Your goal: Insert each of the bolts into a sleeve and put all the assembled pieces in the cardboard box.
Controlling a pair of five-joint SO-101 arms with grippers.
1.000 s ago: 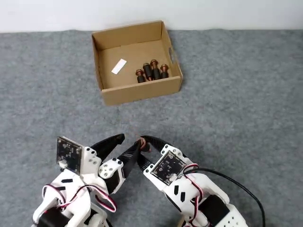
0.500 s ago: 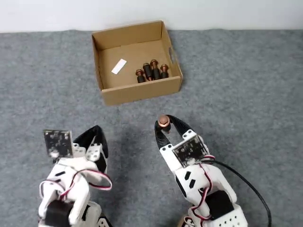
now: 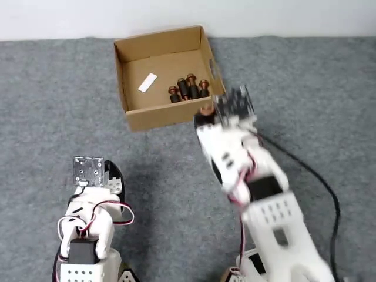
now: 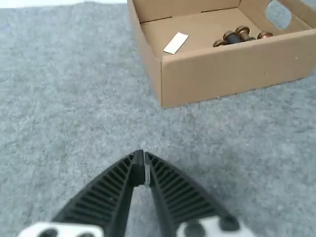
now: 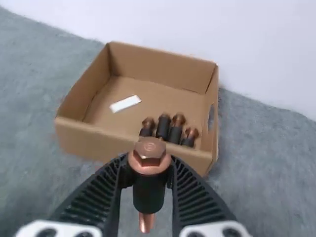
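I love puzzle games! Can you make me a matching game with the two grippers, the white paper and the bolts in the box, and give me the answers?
Things:
1. left gripper
2. right gripper
3. paper
4. boxed bolts

States:
A. side by side in the box
B. shut on a bolt
C. shut, empty
D. flat on the box floor, alone

Pairs: 1-C, 2-B, 3-D, 4-A
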